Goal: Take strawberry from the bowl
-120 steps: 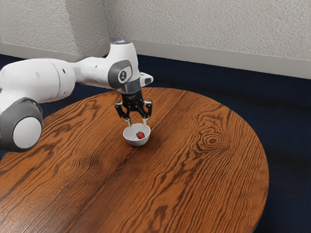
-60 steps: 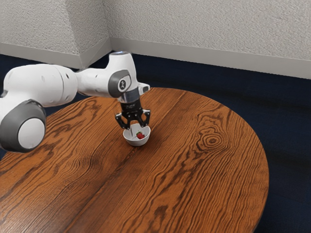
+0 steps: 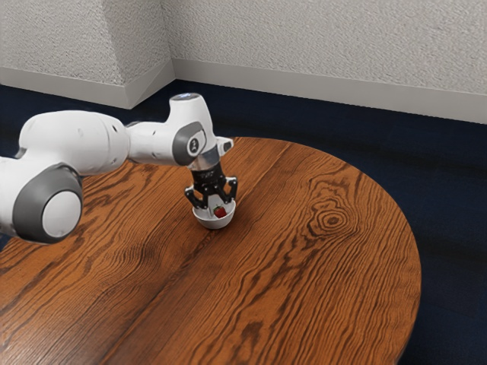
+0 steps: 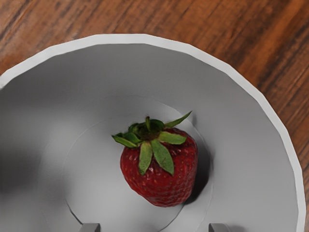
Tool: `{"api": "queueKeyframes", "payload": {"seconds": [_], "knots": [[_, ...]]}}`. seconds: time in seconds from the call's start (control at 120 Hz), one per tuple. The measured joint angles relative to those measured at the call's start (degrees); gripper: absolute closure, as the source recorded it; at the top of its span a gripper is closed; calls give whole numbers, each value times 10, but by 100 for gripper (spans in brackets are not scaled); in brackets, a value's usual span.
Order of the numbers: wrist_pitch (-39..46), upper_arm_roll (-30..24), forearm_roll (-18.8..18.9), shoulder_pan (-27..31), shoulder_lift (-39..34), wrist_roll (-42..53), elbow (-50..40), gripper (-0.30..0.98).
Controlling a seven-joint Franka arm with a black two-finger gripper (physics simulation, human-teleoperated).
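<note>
Jaws spread on your gripper [image 3: 217,206], pointing down at the opening of the white bowl [image 3: 215,223]. Exterior view: your arm [image 3: 91,141] comes in from the exterior view's left; bowl sits on the far part of the round wood table [image 3: 304,266], left of the big knot [image 3: 332,220]. Strawberry [image 3: 220,212] is in the bowl. Wrist view adds detail: fingertips [image 4: 90,227] well apart, strawberry on the bowl's floor, green leaves [image 4: 162,155] splayed, one tip toward the wall.
</note>
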Motion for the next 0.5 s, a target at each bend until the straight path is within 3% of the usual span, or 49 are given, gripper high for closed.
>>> {"api": "queueKeyframes", "payload": {"seconds": [0.5], "knots": [[30, 13, -7, -1, 19, -12, 1, 47]]}}
